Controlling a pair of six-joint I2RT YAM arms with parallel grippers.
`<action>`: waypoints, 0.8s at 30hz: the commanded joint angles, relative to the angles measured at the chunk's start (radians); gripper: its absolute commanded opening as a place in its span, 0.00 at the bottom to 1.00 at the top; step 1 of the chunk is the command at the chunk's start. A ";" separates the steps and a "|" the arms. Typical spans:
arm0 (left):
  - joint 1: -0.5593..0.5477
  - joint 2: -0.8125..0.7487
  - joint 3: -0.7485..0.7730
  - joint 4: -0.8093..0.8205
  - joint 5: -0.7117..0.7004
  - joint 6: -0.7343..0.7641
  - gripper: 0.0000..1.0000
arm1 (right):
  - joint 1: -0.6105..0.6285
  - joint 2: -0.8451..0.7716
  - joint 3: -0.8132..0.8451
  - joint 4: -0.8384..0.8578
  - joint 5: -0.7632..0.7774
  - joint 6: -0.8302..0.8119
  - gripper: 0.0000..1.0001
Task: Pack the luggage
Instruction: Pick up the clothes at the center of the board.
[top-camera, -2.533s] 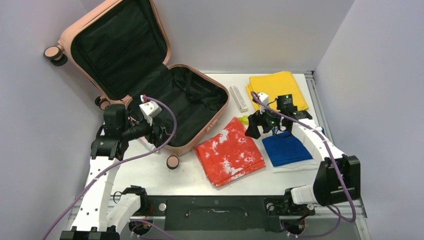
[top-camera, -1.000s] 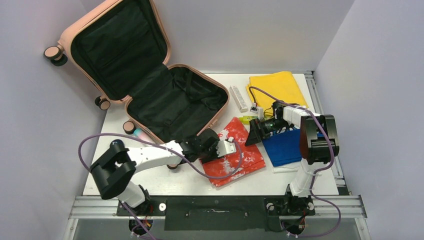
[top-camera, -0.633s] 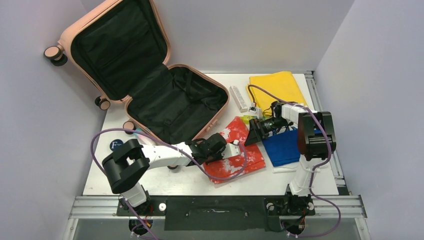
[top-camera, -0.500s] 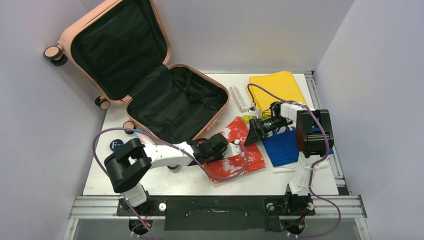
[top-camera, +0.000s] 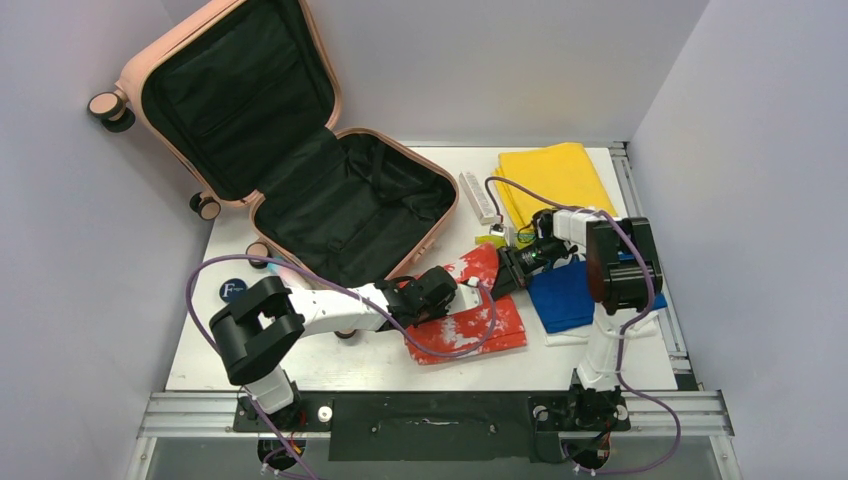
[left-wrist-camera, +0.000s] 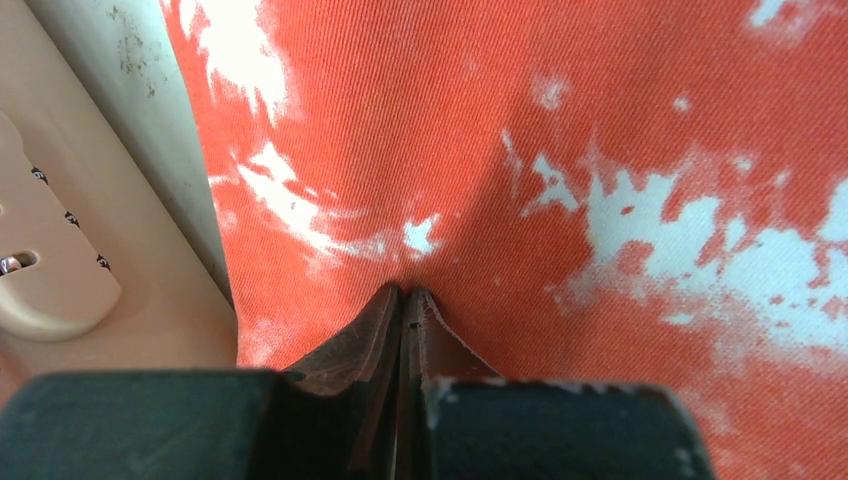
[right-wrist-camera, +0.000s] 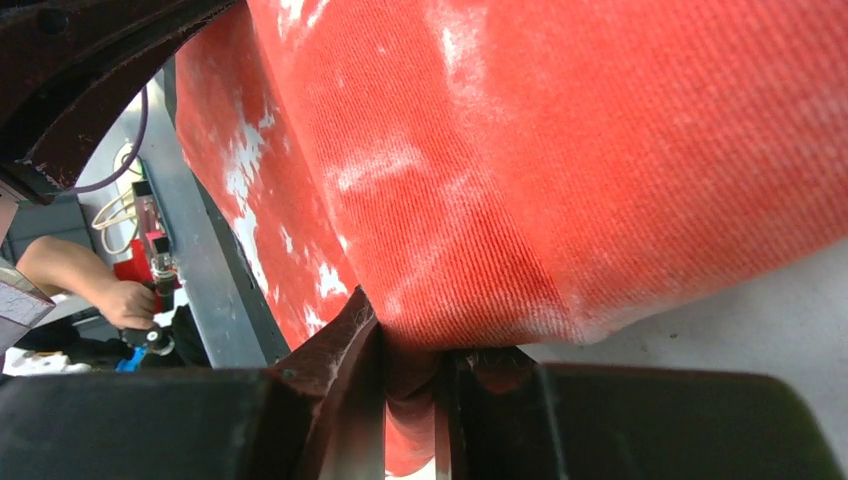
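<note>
Top cam looks down from behind the arms over the whole table (top-camera: 320, 355); both wrist cams sit close on the red cloth (left-wrist-camera: 560, 150), also in top view.

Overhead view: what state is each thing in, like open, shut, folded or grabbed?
luggage: open, nothing visible inside
red-and-white cloth: pinched at two spots
yellow cloth: folded, lying flat
blue cloth: folded, lying flat
left jaws: shut on red-and-white cloth
right jaws: shut on red-and-white cloth
</note>
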 joint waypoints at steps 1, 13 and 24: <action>0.018 0.035 -0.015 -0.017 0.058 -0.052 0.00 | 0.035 -0.105 -0.017 0.029 0.032 0.088 0.05; 0.210 -0.237 0.112 -0.187 0.416 -0.077 0.96 | 0.035 -0.342 0.052 0.041 0.164 0.180 0.05; 0.374 -0.247 0.167 -0.173 0.703 -0.179 0.96 | 0.036 -0.484 0.190 0.008 0.470 0.273 0.05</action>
